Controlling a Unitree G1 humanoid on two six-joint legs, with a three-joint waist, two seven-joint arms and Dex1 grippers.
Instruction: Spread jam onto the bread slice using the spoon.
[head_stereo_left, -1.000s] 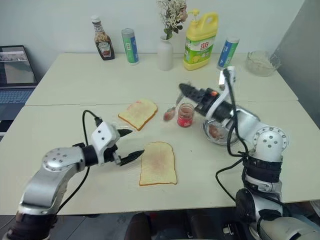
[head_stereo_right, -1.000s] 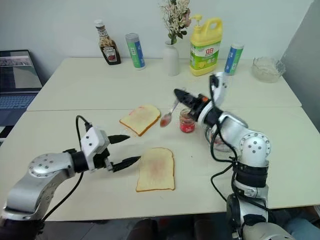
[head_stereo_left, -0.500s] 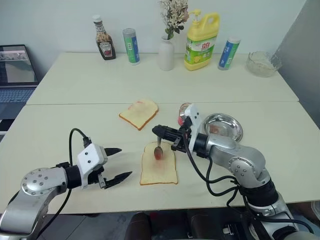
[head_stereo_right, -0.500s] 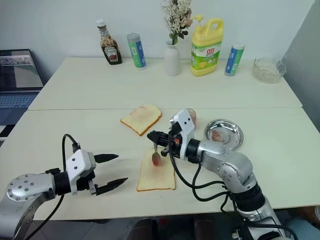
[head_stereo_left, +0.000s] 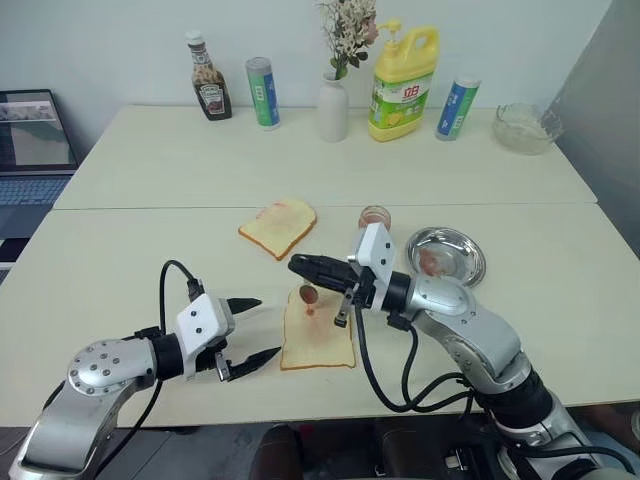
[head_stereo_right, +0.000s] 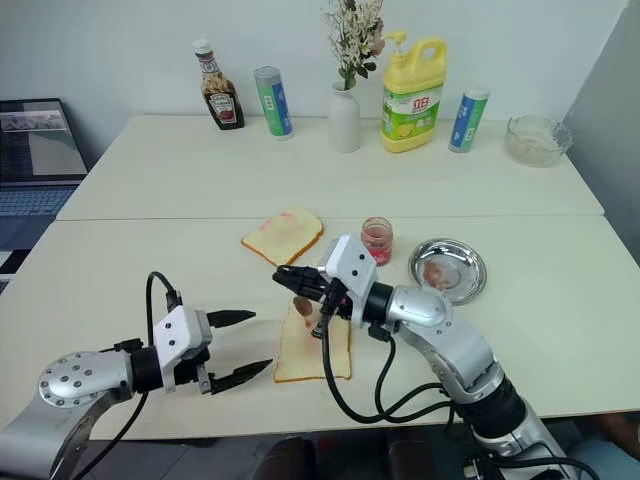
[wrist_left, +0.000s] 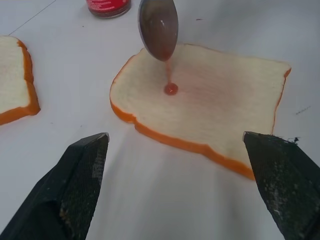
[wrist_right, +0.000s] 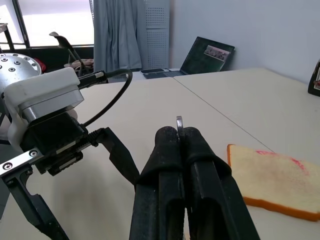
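Jam (wrist_left: 170, 89) sits as a small red blob on the near bread slice (head_stereo_left: 318, 330), with a thin thread running up to the spoon (wrist_left: 158, 27) hanging just over it. Judged runny and sticky: it will drip and string, so the spoon bowl should go flat and drag lightly. Bread looks soft and light, likely to slide or tear under pressure; steady it at the crust if needed. Spoon is stiff, thin, probably slick with jam; hold is best well up the handle.

Right tool (head_stereo_left: 303, 266) is clamped shut on the spoon handle, pointing across toward 9 o'clock above the slice's far end. Left tool (head_stereo_left: 257, 328) stands wide apart, holding nothing, just at 9 o'clock of the slice on the desk (head_stereo_left: 150, 250).

Jam jar (head_stereo_right: 376, 240) stands at 1 o'clock of the slice, apart from it; second slice (head_stereo_left: 277, 226) at 11 o'clock.

Left wrist view gives the drip, the blob and the pink smear on the crumb; head views show a dark spoon bowl there and a small red spot just below it. Right wrist view gives the handle tip (wrist_right: 179, 121) pinched between closed fingers.
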